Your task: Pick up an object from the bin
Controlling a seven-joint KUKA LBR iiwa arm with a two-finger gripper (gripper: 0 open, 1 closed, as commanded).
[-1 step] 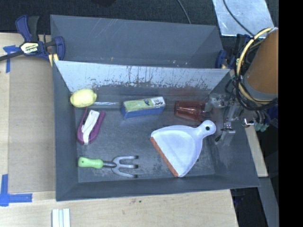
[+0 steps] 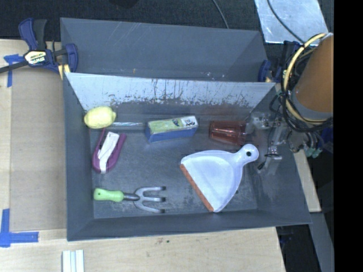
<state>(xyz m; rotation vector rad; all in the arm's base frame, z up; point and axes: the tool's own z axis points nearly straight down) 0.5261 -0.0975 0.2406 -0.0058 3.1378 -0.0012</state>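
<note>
The gripper [image 2: 270,153] hangs low by the right wall of the bin [image 2: 170,224], just beside the white dustpan [image 2: 212,177]. Its round handle pokes that way, so it looks easy to grab. Whether the gripper is open or closed cannot be told.

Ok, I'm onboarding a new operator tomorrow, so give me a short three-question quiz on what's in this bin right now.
1. Which thing lies nearest the gripper? A green-handled fork; B white dustpan; C yellow round thing.
2. True or false: the green-handled fork lies left of the white dustpan, by the near wall of the bin.
3. Fill in: the yellow round thing sits at the bin's far-___ corner.
Key: 1 B; 2 true; 3 left.
</note>
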